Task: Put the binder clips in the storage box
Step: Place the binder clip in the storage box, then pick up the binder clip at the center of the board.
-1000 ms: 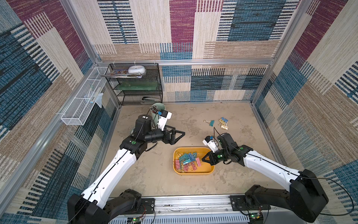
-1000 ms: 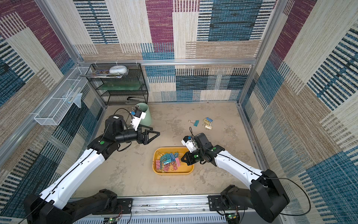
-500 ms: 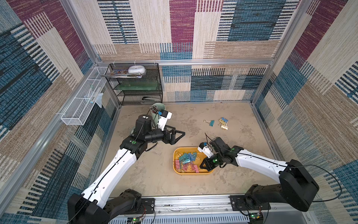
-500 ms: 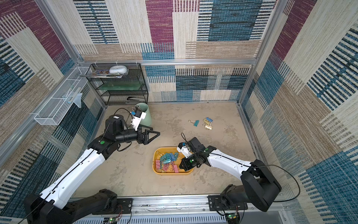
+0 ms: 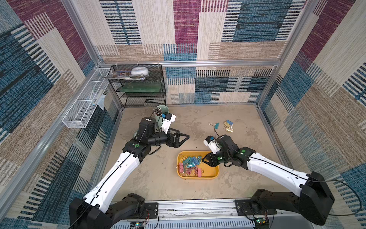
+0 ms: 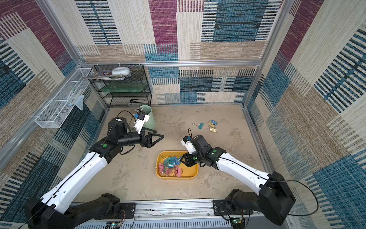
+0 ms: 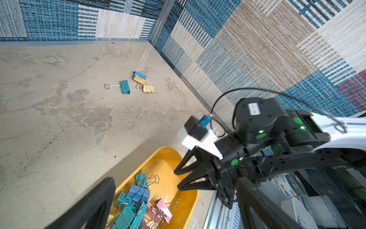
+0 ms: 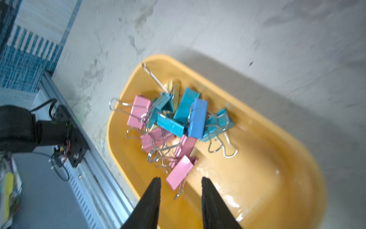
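the right gripper [image 8: 180, 178] hangs over the storage box [image 8: 257, 178], jaws parted, by the piled binder clips [image 8: 178, 119]; the left gripper [image 5: 184, 136] is spread wide above the counter [image 5: 158, 178].

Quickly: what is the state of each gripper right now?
Left gripper: open, holding nothing.
Right gripper: open, holding nothing, over the storage box.

Green cup [image 6: 151, 121] beside black wire shelf [image 6: 126, 97]
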You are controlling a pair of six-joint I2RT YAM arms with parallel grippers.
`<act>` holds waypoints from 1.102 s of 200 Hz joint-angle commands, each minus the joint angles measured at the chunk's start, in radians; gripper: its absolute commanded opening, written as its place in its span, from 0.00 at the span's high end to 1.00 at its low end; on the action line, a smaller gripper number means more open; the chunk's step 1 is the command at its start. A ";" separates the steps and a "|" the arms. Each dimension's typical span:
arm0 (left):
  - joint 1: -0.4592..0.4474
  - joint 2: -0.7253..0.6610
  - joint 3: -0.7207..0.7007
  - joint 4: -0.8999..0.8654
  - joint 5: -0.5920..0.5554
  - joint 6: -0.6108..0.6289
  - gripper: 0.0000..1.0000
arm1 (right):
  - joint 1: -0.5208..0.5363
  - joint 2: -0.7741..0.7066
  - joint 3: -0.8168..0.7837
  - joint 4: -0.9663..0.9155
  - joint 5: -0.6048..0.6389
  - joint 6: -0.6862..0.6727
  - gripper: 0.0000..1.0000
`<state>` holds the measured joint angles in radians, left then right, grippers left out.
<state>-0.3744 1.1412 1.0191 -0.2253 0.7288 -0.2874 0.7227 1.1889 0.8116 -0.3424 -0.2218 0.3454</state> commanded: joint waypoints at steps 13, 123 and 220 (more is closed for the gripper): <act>-0.001 -0.006 0.005 0.021 0.003 0.010 0.01 | -0.042 -0.118 0.012 0.148 0.376 0.083 0.59; -0.001 -0.011 0.004 0.021 0.001 0.013 0.01 | -0.368 0.714 0.653 -0.068 0.439 0.230 0.51; -0.001 -0.014 0.004 0.021 0.005 0.013 0.01 | -0.394 1.044 0.907 -0.185 0.509 0.282 0.45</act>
<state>-0.3752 1.1313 1.0191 -0.2253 0.7284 -0.2836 0.3302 2.2112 1.6936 -0.5072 0.2623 0.6151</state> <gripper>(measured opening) 0.992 0.547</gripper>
